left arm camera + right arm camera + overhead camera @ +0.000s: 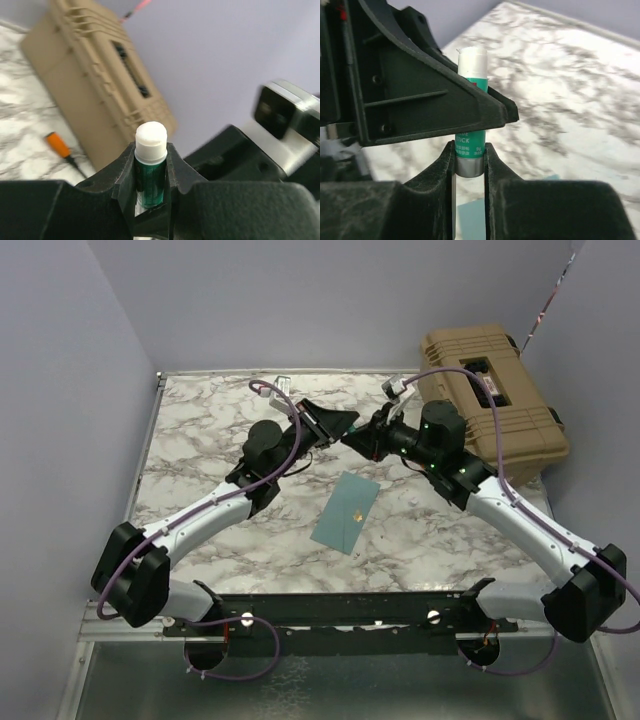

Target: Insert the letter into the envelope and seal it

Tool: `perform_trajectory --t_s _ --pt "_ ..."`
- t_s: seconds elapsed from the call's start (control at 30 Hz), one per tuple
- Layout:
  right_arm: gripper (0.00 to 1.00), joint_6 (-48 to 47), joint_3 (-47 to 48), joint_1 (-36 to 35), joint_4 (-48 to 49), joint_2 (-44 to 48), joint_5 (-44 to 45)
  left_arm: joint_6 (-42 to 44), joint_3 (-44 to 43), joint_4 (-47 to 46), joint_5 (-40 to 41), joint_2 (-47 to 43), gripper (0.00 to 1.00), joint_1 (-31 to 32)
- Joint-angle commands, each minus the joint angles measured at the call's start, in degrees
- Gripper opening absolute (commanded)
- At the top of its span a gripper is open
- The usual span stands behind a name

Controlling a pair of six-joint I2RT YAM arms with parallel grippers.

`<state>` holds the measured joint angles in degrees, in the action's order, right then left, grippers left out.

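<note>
The teal-blue envelope lies flat on the marble table between the arms, a small gold sticker on it. The letter is out of view. Above the table's far middle, both grippers meet on a green glue stick with a white end. My left gripper is shut across the stick's green body. My right gripper is shut on its grey base. In the top view the left gripper and right gripper nearly touch. A strip of envelope shows below the right jaws.
A tan hard case stands at the table's back right, close behind the right arm; it also fills the left wrist view's background. An orange-handled tool lies on the marble beside it. Lilac walls enclose the table.
</note>
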<state>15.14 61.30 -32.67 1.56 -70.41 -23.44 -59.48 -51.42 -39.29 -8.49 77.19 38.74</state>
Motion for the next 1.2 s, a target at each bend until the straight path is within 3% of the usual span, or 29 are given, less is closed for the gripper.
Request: perform_trajectory --t_s 0.0,0.07,0.17,0.2,0.3,0.33,0.43,0.6,0.73,0.97,1.17 --pt "0.01 -21.87 1.01 -3.01 1.55 -4.45 31.38 0.18 -8.4 19.26 7.15 1.03 0.0 1.07" --pt "0.0 -24.29 1.27 -4.85 2.95 -5.79 34.58 -0.17 -11.9 24.94 9.72 2.17 0.0 1.03" --pt "0.04 -19.66 6.49 -4.91 -5.28 -6.01 23.06 4.76 -18.31 35.58 10.42 4.31 0.0 0.3" --pt "0.15 -16.72 8.17 -4.8 -7.52 -5.44 19.45 6.08 -19.07 37.13 9.26 4.56 0.0 -0.51" --pt "0.67 -7.42 8.78 -3.59 -9.19 -2.11 11.47 5.7 -15.11 33.27 -0.13 3.21 0.0 -4.83" --pt "0.76 -4.49 8.34 -2.77 -8.91 -1.08 8.88 5.33 -13.82 31.43 -3.76 3.03 0.0 -6.66" --pt "0.83 3.9 6.68 -0.14 -7.93 1.23 0.62 4.53 -10.46 24.65 -13.64 2.12 0.0 -10.26" --pt "0.86 20.92 1.32 1.76 1.15 3.38 -8.69 0.46 -6.68 11.4 -24.71 0.93 0.0 -11.92" --pt "0.84 33.33 -3.0 2.57 10.39 2.65 -10.82 -1.88 -4.91 5.5 -27.96 -0.37 0.0 -11.98" --pt "0.62 36.77 -3.58 3.57 12.73 0.51 -12.0 -5.15 -3.61 -1.62 -31.95 -1.39 0.0 -11.99" --pt "0.4 41.41 -4.81 3.66 24.75 -2.56 -19.71 -6.34 -3.54 -3.23 -31.49 -1.91 0.0 -11.95"
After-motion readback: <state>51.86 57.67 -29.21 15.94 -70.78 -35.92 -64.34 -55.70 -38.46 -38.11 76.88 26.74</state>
